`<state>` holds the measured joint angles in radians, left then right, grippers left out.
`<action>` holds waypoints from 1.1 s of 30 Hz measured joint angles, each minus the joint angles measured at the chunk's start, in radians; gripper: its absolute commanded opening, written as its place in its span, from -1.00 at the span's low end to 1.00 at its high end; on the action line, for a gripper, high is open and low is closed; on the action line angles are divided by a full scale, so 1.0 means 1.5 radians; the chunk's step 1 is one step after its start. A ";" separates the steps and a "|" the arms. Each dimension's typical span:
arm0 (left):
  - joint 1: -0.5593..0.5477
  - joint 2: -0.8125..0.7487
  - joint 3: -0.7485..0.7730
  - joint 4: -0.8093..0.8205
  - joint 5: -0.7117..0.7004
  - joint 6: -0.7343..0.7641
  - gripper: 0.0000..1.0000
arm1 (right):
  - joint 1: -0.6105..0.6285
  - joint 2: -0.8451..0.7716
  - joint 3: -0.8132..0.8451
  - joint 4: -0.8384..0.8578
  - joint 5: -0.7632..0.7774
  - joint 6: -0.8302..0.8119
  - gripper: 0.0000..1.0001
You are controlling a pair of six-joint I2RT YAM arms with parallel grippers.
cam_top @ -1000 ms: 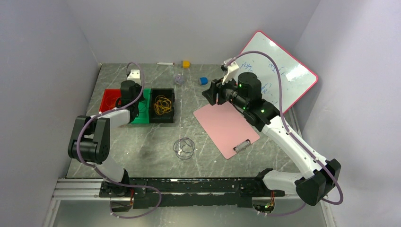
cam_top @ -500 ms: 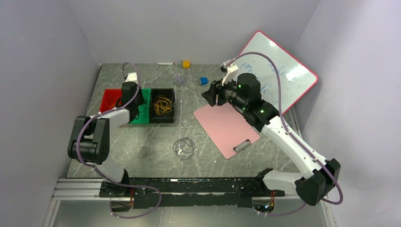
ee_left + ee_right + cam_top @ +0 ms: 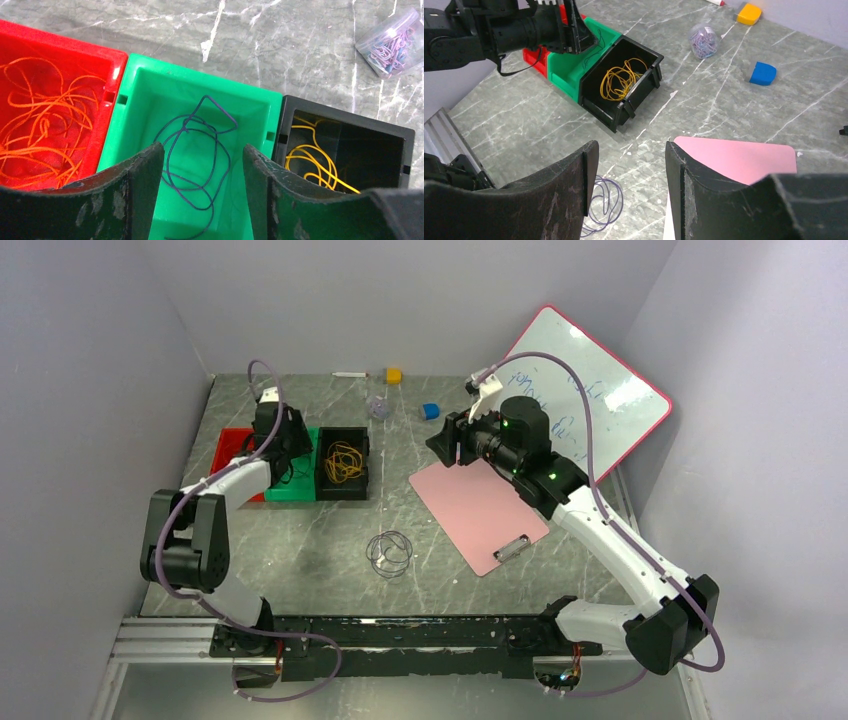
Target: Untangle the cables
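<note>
Three bins stand side by side at the left. The red bin [image 3: 60, 50] holds an orange cable [image 3: 40, 125], the green bin [image 3: 150, 80] a dark blue cable [image 3: 197, 150], and the black bin [image 3: 345, 125] a yellow cable [image 3: 310, 160]. My left gripper [image 3: 202, 149] hangs open just above the green bin, touching nothing; the blue cable lies loose below it. Another dark purple cable [image 3: 388, 552] lies coiled on the table in the middle. My right gripper [image 3: 630, 147] is open and empty, held high over the far end of the pink clipboard [image 3: 739, 157].
A clear tub of paper clips [image 3: 702, 40], a blue block [image 3: 763, 73] and a yellow block [image 3: 749, 13] sit toward the back. A whiteboard [image 3: 590, 390] leans at the back right. Walls close in on the left and right.
My left gripper's jaws have opened and its wrist has shifted slightly over the bins. The right arm has stayed put.
</note>
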<state>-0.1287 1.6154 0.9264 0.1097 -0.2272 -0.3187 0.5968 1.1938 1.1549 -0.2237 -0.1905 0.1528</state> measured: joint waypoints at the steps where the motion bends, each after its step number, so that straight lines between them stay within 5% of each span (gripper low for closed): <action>1: 0.000 -0.007 0.001 -0.010 -0.001 -0.004 0.31 | 0.000 0.000 -0.001 0.000 0.000 0.000 0.10; 12: 0.006 -0.066 0.051 -0.081 -0.003 -0.010 0.22 | 0.000 0.000 -0.003 0.007 0.003 0.006 0.10; 19: 0.015 0.017 0.143 -0.098 0.030 0.006 0.06 | 0.000 0.008 -0.003 0.011 0.003 0.013 0.10; 33: 0.028 0.127 0.152 -0.129 0.057 0.006 -0.16 | 0.000 0.009 -0.003 0.011 0.017 0.013 0.10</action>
<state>-0.0864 1.8061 1.1549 -0.0845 -0.1410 -0.3103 0.5968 1.2076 1.1503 -0.2077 -0.1654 0.1719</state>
